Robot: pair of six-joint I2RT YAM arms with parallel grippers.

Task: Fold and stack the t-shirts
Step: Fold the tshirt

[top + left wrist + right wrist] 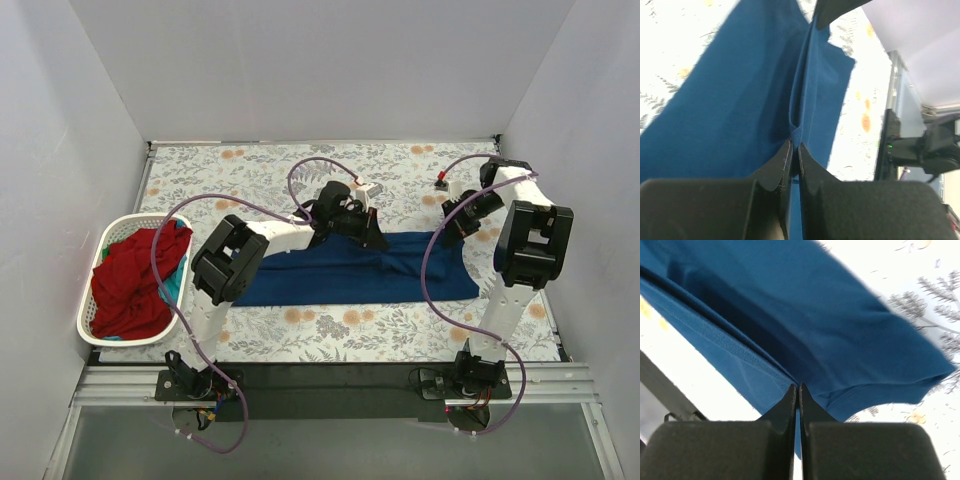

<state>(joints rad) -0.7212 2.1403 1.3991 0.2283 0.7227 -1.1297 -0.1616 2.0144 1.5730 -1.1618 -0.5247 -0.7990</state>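
A dark navy blue t-shirt (350, 275) lies in a long band across the middle of the floral cover. My left gripper (376, 238) is at the shirt's far edge near its middle. It is shut, pinching a raised fold of the blue cloth (805, 90) between its fingertips (788, 150). My right gripper (447, 234) is at the shirt's far right corner, shut on the cloth's edge (740, 350), and the hem (880, 390) hangs beside it. A red t-shirt (130, 280) and a teal t-shirt (177, 283) lie bunched in the basket.
The white slatted laundry basket (88, 318) stands at the left edge of the table. The grey-and-orange floral cover (400, 330) spans the table. White walls close in the left, right and back. Purple cables loop over both arms.
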